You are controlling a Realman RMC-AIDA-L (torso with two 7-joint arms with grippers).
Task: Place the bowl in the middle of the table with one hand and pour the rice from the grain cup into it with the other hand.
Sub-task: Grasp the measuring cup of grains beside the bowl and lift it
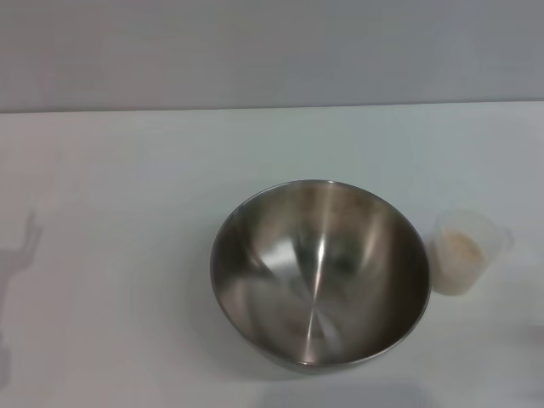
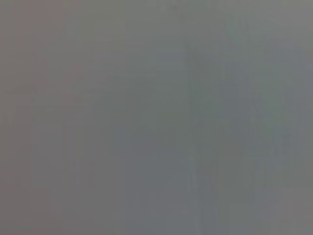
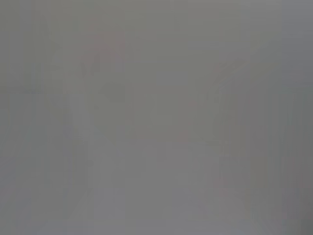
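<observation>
Bowl (image 1: 319,276): metal, looks like stainless steel; brushed silver interior, glossy, streaked reflections radiating from bottom; rim smooth, thin.
Grain cup (image 1: 467,252), just right of bowl: clear translucent plastic, slightly cloudy, smooth wall.
Rice (image 1: 461,246) inside cup: pale beige, granular, matt.
Worktop (image 1: 127,255): plain white, smooth, matt, faint soft shadows at left edge.
Far wall (image 1: 272,51): flat grey, matt.
Both wrist views: uniform grey, no surface discernible.

A plain grey wall (image 1: 272,51) behind — a faint shadow (image 1: 21,255) at left.
</observation>
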